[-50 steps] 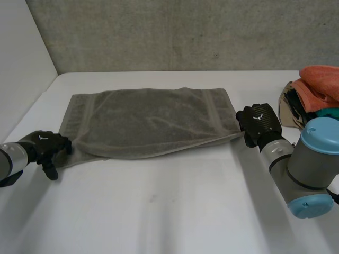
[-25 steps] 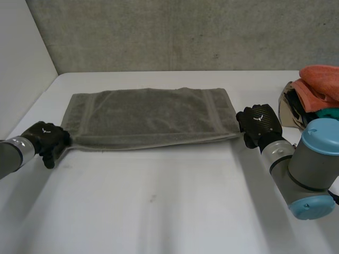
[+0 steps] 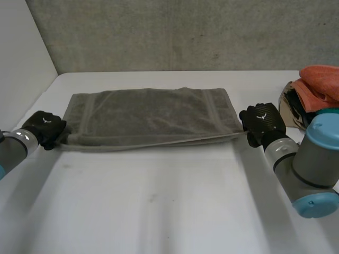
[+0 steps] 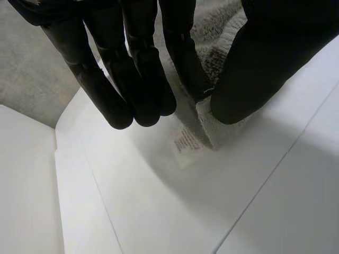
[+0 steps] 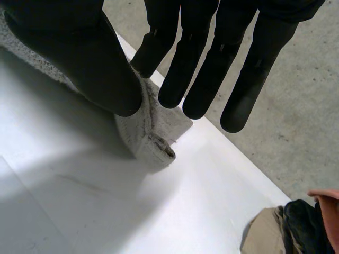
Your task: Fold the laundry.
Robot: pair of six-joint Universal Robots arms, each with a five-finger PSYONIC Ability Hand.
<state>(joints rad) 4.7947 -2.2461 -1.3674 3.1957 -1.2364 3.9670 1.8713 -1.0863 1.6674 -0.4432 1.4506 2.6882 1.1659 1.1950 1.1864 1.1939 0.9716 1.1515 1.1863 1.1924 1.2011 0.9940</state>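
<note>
Pinches grey towel (image 3: 153, 116), flat across white table (image 3: 159, 206), at near-left corner between left hand (image 3: 45, 127) thumb and finger; grips near-right corner likewise in right hand (image 3: 262, 123). Far right, laundry pile (image 3: 312, 90) partly cut off.

We see the left robot hand (image 3: 45, 126) and the right robot hand (image 3: 262, 123) as matt black, each with a small white mark on its back, and the right one's back shows a faint woven sheen. In the wrist views we find the fingers (image 4: 143, 79) smooth, glossy black and round-tipped, with thin seams across them, set beside a much broader black thumb (image 5: 85, 58). Behind each hand we note a pale grey cylindrical wrist, on the left arm (image 3: 16, 148) as on the right arm (image 3: 312, 164), and the right arm also has a thick grey joint with rounded light-blue caps at both ends.
</note>
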